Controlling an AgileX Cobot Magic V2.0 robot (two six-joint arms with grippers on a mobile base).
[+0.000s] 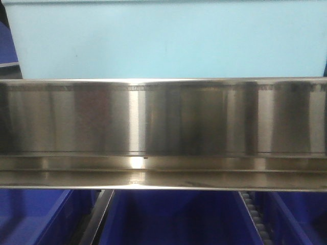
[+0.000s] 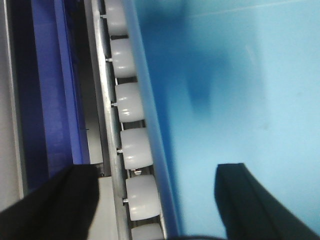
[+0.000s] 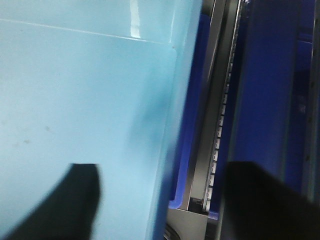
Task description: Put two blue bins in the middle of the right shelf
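Pale blue bin (image 1: 163, 41) is seen behind the steel rail of the right shelf (image 1: 163, 117), alongside white rollers (image 2: 131, 102). Left hand (image 2: 157, 170) and right hand (image 3: 162, 167) are spread wide, each straddling a bin wall, nothing gripped. Placement is judged nearly done. A clean withdrawal, without dragging the bin, is called for next.

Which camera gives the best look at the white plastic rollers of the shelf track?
The left wrist view: a row of white plastic rollers runs beside the pale sky-blue plastic bin, each distinct. The right wrist view shows only a thin, dim strip of them; the front view catches a few at the lower right.
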